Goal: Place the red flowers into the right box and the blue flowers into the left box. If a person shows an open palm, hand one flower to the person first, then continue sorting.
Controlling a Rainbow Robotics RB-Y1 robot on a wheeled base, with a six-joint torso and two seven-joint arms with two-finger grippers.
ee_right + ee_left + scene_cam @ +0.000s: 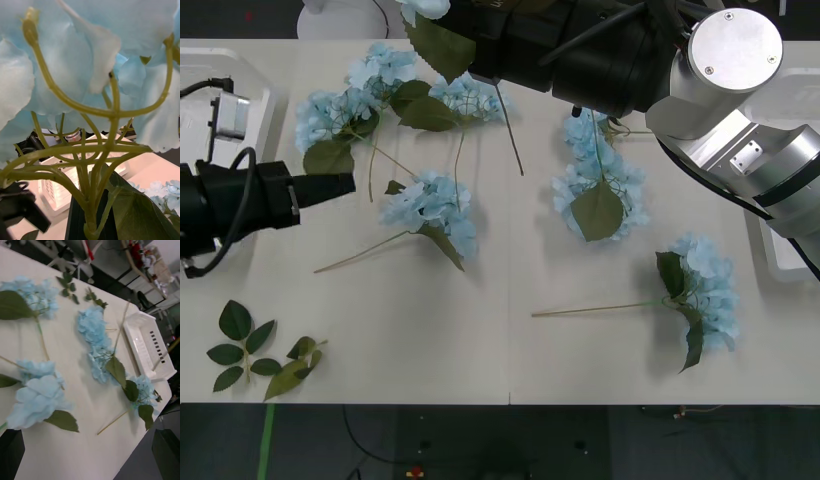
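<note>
Right claw (88, 225) pinched 1 blue flower (86, 48) at the stalk base, held up over the far edge of the counter (510, 350); fluffy pale petals, branching green stems, 1 broad leaf. Left claw (330, 186) sat over the counter's left side, black fingers (11, 450) spread, nothing between them. 7 more blue flowers (430, 208) lay loose on the white counter. Left box (200, 90), white plastic, at the left edge; right box (148, 347), slotted floor, at the right edge. Bare leaf sprig (260, 355) near the front left.
</note>
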